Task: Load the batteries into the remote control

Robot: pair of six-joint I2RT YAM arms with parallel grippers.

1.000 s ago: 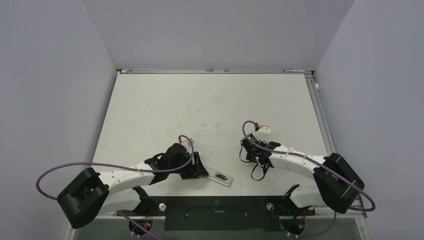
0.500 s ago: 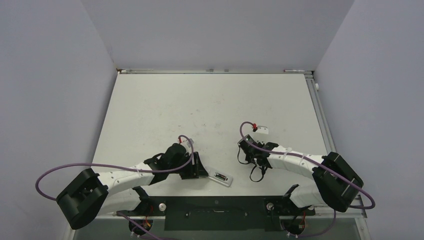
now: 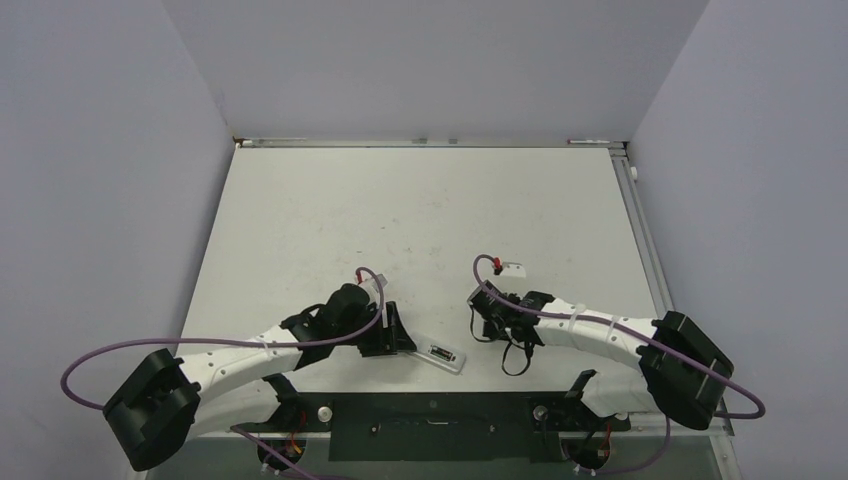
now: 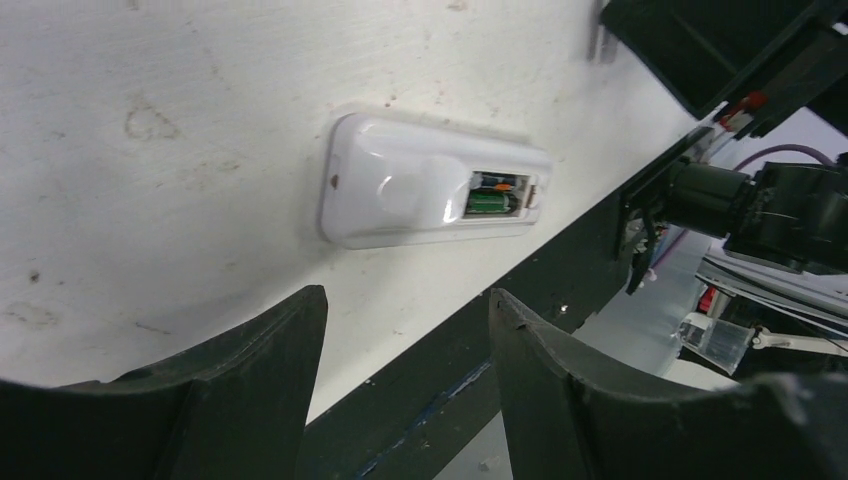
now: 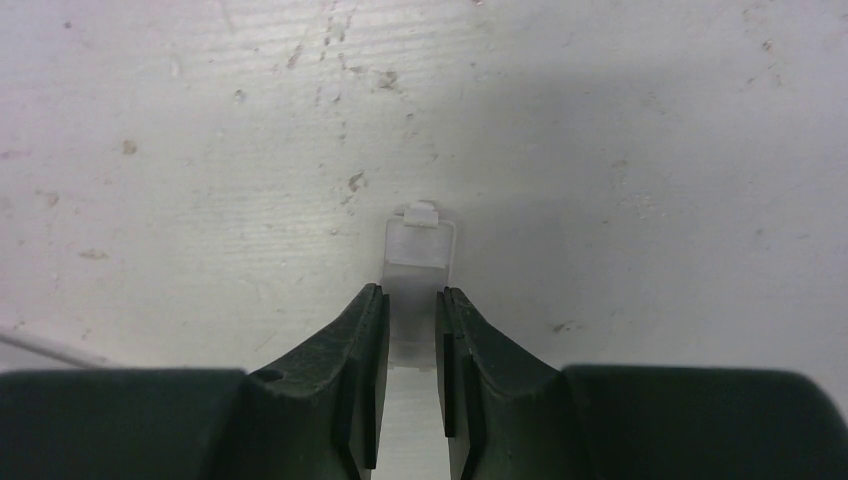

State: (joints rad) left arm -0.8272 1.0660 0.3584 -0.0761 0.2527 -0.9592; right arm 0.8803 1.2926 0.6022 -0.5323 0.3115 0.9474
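Now the remote control (image 4: pixel 420 195) lies back-up near the table (image 4: pixel 150 80) edge with its bay open, and the batteries (image 4: pixel 490 198) look seated inside. Just beside it the left gripper (image 4: pixel 405 300) hovers, fingers spread and holding nothing. Well apart from the remote, the right gripper (image 5: pixel 410 295) pinches a thin white battery cover (image 5: pixel 421 245) low over the table. Loading looks done, so closing up is the step in hand. Next the cover needs carrying across, its tab lined up with the bay, then sliding home.

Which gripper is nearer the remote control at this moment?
Left. The left gripper sits open just beside the remote control; the right gripper, a white cover between its fingers, is farther off to its right.
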